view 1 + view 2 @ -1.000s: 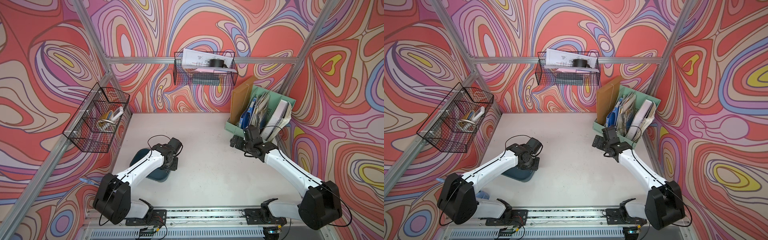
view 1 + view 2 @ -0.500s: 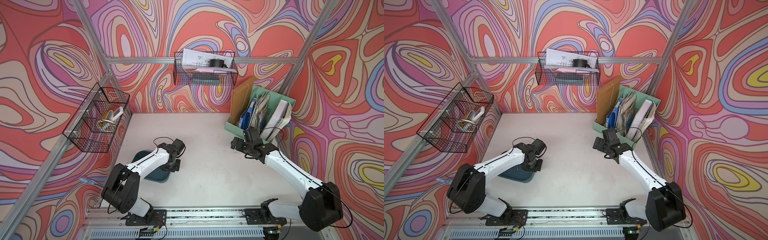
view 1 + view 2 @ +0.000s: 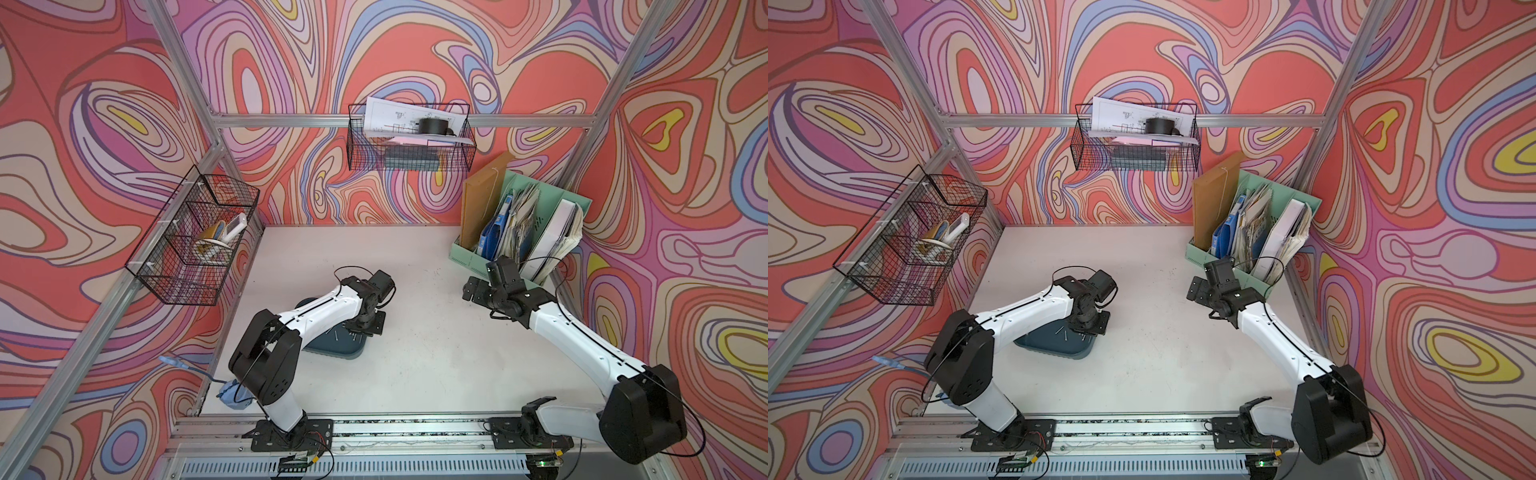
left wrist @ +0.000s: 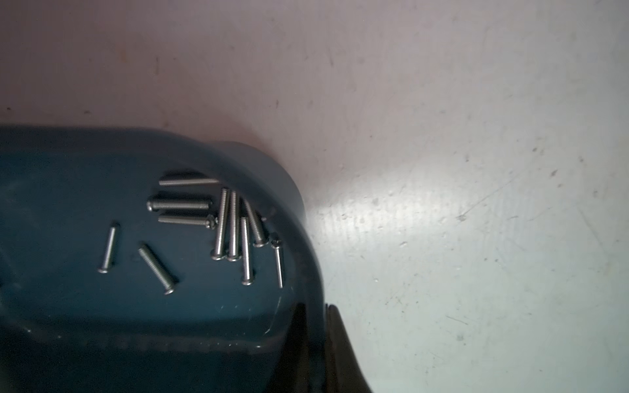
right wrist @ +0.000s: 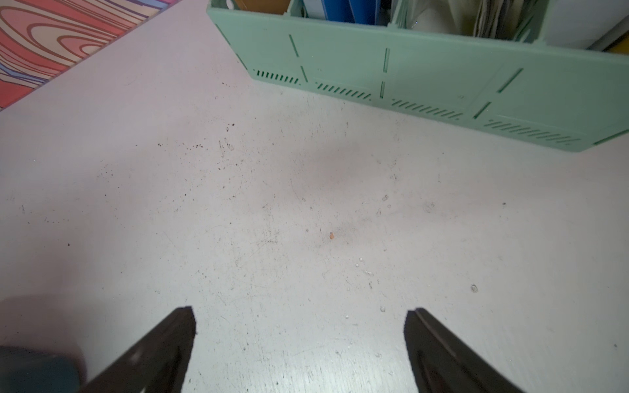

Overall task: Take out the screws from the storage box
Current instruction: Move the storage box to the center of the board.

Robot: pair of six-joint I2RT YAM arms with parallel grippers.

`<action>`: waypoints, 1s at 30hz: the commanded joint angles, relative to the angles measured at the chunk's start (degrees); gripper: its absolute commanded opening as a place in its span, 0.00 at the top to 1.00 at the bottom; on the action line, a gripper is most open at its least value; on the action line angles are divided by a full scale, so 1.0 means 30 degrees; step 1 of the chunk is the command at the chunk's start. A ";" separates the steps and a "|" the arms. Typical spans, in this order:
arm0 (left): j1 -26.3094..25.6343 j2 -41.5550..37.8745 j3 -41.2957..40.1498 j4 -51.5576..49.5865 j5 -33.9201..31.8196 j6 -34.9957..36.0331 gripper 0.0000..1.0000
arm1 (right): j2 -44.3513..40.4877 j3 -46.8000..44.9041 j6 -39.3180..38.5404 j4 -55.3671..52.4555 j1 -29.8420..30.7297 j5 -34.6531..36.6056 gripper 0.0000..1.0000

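The left hand pinches the rim of the storage box, with the screws inside. The right hand is spread wide near the green file holder.

Ten screws show plainly in the one storage box. Seven crowd together in its rounded corner, one thin screw lies against the wall there, and two lie apart, nearer the box's middle. A possible eleventh, tucked behind the cluster, is too hidden to count. There are two arms: the left arm is over the box and the right arm is well apart from it. There are two black wire baskets, the side basket on the wall nearest the box and the back basket beyond it. One mint-green file organiser stands well apart from the box.
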 commanded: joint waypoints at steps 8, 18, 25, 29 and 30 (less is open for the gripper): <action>-0.2791 0.6315 0.8730 -0.0775 0.1398 -0.1640 1.00 | -0.1495 -0.0909 -0.0332 -0.0785 -0.0009 0.1641 0.02; -0.3481 1.1149 1.5770 -0.2445 0.1406 -0.3226 1.00 | -0.3288 -0.2201 -0.0172 -0.1689 -0.0010 0.1996 0.02; -0.3591 1.3492 1.9384 -0.3379 0.1357 -0.4854 1.00 | -0.3963 -0.2590 -0.0220 -0.2145 -0.0016 0.2027 0.02; -0.3587 1.4282 2.0220 -0.3421 0.0984 -0.5564 1.00 | -0.4186 -0.2706 -0.0305 -0.2292 -0.0018 0.1873 0.02; -0.3588 1.4438 2.0461 -0.3339 0.1133 -0.5606 1.00 | -0.4193 -0.2737 -0.0331 -0.2290 -0.0009 0.1796 0.02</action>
